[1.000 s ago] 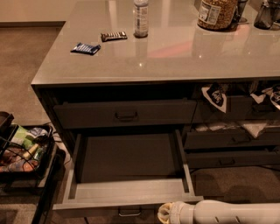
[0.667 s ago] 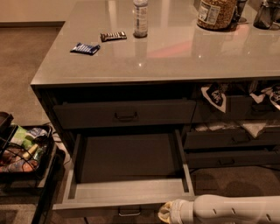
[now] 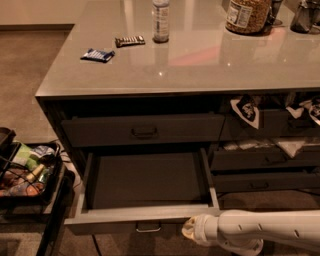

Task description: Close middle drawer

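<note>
Grey counter top (image 3: 210, 60) fills the upper half of the view, over a dark cabinet of drawers; the upper drawer (image 3: 100, 131) under it is shut. Below it the middle drawer (image 3: 147, 180) stands pulled well out toward the camera, its long shallow inside bare and its front running left to right across the bottom of the view. A white arm (image 3: 270, 229) reaches in from the lower right; the gripper (image 3: 193, 231) at its end sits low, just in front of the drawer front's right end, possibly touching it, though the angle makes contact hard to judge. Whether the gripper is open or closed cannot be told from here.

The drawer front lies just to the left of and beyond the gripper, with its small metal handle (image 3: 148, 228) further left at the centre; the closing push would have to run away from the camera, square to that long front, and a shove this far off centre may twist the drawer in its slides. A basket (image 3: 10, 192) of odds stands at the far left; a bottle (image 3: 160, 20), a jar (image 3: 248, 14) and two snack bars (image 3: 98, 54) rest on the counter, well apart from the work.
</note>
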You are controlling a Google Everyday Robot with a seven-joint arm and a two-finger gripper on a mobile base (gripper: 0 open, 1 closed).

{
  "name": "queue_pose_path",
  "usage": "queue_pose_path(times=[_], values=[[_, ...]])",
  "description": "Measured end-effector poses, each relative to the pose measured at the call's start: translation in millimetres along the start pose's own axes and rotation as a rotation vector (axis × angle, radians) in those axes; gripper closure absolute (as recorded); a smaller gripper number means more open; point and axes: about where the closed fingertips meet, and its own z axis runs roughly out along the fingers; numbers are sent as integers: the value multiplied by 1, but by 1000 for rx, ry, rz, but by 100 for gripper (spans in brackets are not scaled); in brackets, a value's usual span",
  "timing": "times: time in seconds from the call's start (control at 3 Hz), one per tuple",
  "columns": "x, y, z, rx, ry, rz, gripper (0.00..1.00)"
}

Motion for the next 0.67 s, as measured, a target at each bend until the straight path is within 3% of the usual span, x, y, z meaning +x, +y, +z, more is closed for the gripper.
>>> queue_pose_path(times=[0.33,0.67], values=[[-7,-37,9,54,16,-29,100],[-14,-65,22,76,35,-59,100]])
